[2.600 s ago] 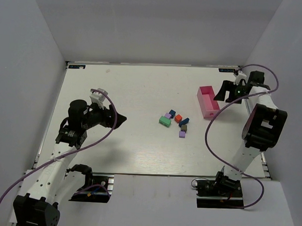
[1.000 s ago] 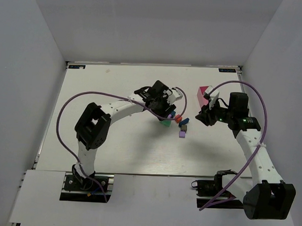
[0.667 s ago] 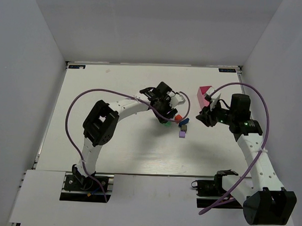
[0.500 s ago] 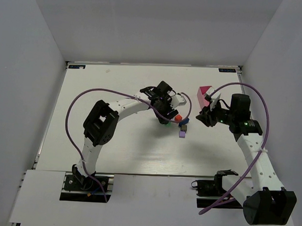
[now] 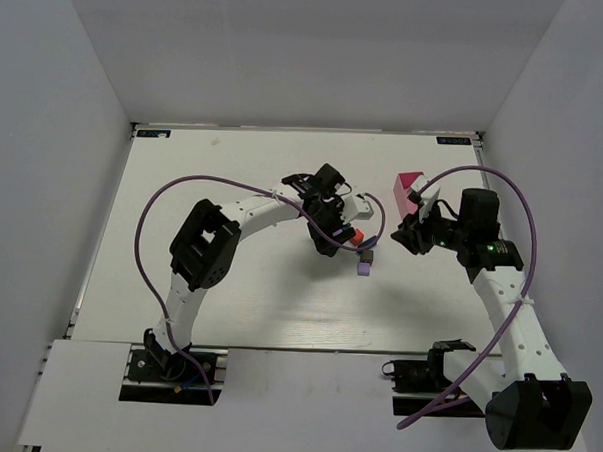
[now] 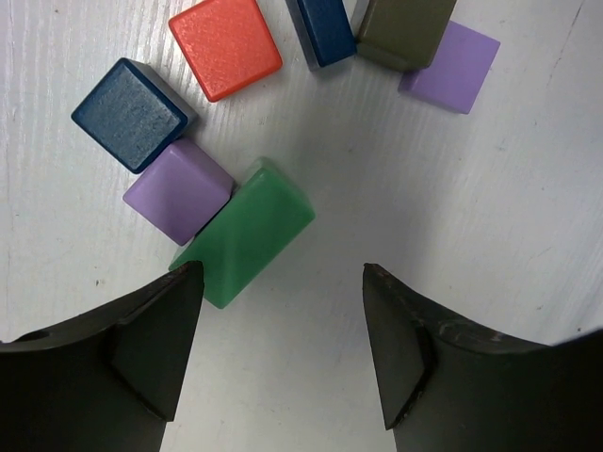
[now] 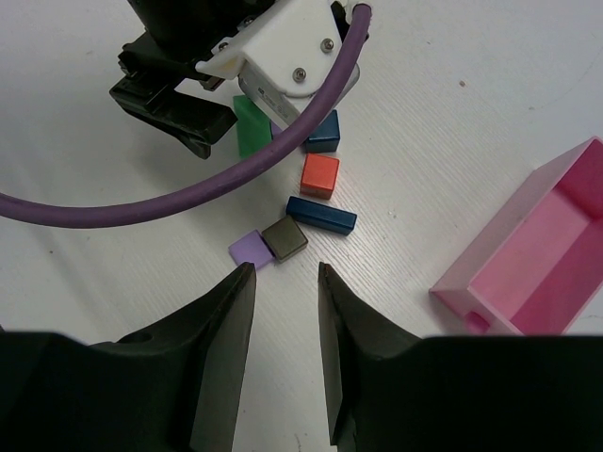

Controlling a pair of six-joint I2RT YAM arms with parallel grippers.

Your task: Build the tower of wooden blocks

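Observation:
The wood block tower is a loose cluster of small blocks [image 5: 361, 251] lying flat on the table, none stacked. In the left wrist view a green block [image 6: 243, 233] touches a purple cube [image 6: 177, 190], with a dark blue cube [image 6: 128, 101], a red-orange cube [image 6: 225, 47], a long dark blue block [image 6: 325, 28], a brown block [image 6: 403, 28] and a flat purple block [image 6: 450, 68] beyond. My left gripper [image 6: 283, 268] hovers open just short of the green block, its left fingertip by the block's near corner. My right gripper [image 7: 285, 266] is open and empty near the brown block [image 7: 285, 238].
A pink rectangular tray [image 5: 408, 183] [image 7: 537, 273] stands to the right of the cluster, behind my right gripper [image 5: 401, 235]. The left arm's purple cable [image 7: 188, 198] arches over the blocks. White walls close in the table on three sides.
My left gripper has closed slightly and dropped well down toward the near side of the cluster, over the green block. The right arm has held still over the last half second.

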